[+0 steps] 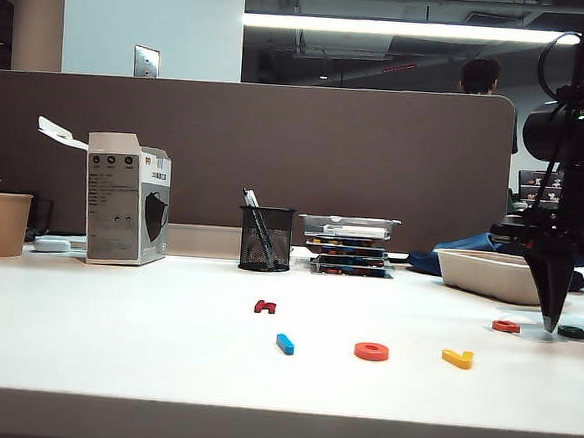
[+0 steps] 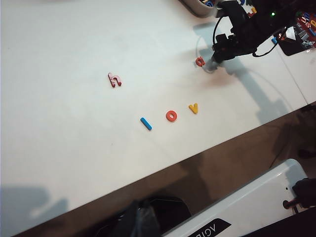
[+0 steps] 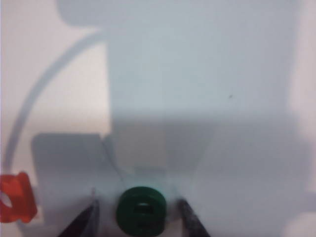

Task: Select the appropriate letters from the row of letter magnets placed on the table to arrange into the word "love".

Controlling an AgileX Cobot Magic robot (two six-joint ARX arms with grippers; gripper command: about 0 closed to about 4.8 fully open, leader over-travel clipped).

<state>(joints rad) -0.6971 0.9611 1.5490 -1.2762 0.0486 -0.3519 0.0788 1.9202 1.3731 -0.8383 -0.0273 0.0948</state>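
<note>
Dark green letter (image 3: 141, 210) flat on table (image 3: 197, 98), between right end effector's (image 3: 139, 213) spread, unclosed fingers

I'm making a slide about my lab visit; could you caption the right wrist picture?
The right gripper, jaws open, straddles the dark green letter on the white table, an orange-red letter alongside.

An office: a white desk (image 1: 113, 347) backed by a brown partition wall (image 1: 277, 148), a mesh pen holder (image 1: 265, 239), a paper cup (image 1: 3, 224), and ceiling strip lights (image 1: 406, 28).
</note>
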